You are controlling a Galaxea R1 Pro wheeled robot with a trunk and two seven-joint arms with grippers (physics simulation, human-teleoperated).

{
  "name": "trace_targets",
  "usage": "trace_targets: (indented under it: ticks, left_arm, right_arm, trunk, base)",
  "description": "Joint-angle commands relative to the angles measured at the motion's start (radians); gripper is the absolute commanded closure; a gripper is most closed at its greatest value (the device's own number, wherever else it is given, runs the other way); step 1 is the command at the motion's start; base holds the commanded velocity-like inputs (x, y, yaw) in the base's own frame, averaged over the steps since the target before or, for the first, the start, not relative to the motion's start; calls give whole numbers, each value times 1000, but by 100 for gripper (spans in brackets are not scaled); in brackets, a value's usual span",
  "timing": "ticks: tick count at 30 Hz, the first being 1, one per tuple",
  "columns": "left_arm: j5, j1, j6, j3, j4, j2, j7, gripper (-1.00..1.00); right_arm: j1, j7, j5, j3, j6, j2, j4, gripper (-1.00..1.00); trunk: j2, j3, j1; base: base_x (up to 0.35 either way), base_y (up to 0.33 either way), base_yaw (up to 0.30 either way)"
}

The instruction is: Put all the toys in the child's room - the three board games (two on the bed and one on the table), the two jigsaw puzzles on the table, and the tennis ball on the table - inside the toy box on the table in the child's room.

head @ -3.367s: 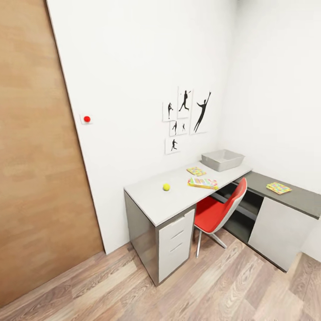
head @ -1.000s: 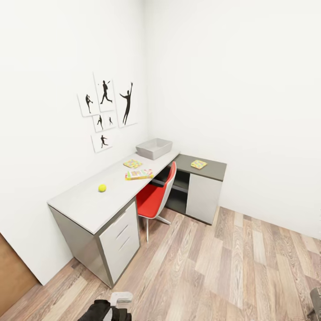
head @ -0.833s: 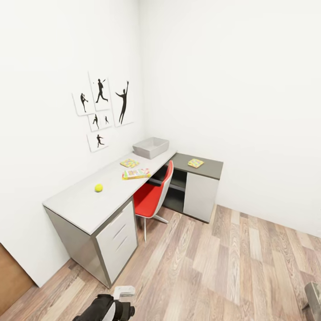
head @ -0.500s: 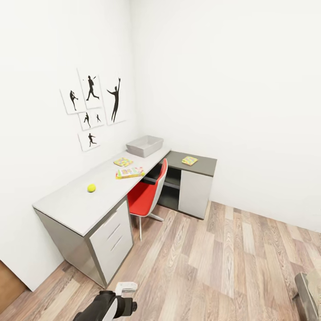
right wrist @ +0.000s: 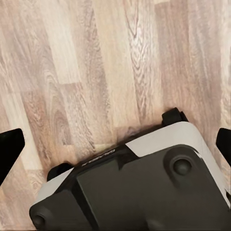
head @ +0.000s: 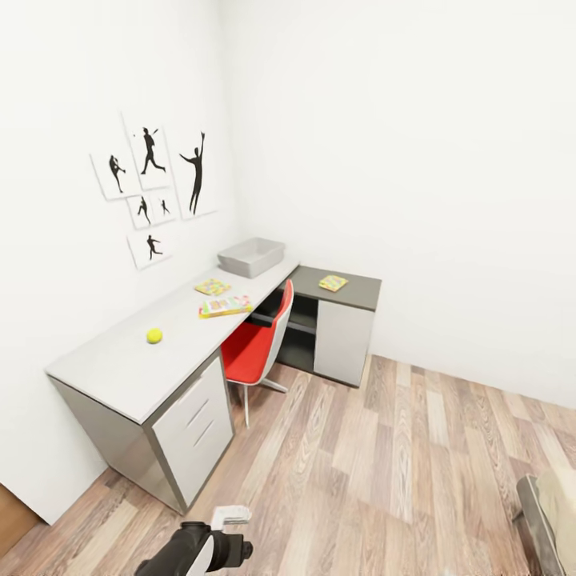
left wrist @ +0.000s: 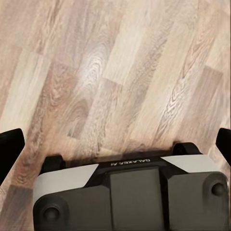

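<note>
Two multicolour jigsaw squares lie apart: one (head: 212, 286) on the long pale grey desk (head: 120, 364) by the printed board game box (head: 225, 306), one (head: 333, 282) on the dark grey cabinet (head: 364, 293). Since earlier, the camera swung right; the things sit unchanged. Small yellow-green tennis ball (head: 154, 336) nearer, pale grey toy box (head: 251, 257) at the desk's far end. Left claw (left wrist: 115, 144) and right claw (right wrist: 115, 139) seemingly spread wide, empty, over wood plank floor (head: 384, 464).

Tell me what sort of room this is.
Probably a child's bedroom or study corner: black sport silhouette prints on the white wall, a long pale table with a red chair, and toys on it, including a tennis ball and a colourful board game.
</note>
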Motion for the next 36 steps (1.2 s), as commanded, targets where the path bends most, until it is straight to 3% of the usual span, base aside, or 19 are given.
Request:
trace_targets:
  ticks: [1,19,36]
  left_arm:
    - [0,0,5,1,-2,0,-6,-100]
    - [-1,0,-1,-4,-2,-1,-22,-100]
    - [-1,0,-2,-6,-2,-1,-22,-100]
  right_arm:
    - [-1,9,-1,1,4,0,-1,-100]
    - [-1,30,2,4,-6,4,-1,-100]
    - [-1,31,3,4,-11,7,-1,-100]
  trunk:
    - [-2,-3,1]
    - [-2,-22,1]
    - [-2,-37,1]
  base:
    - [0,0,-120]
    - [-7,6,-212]
    - [-57,116,-241]
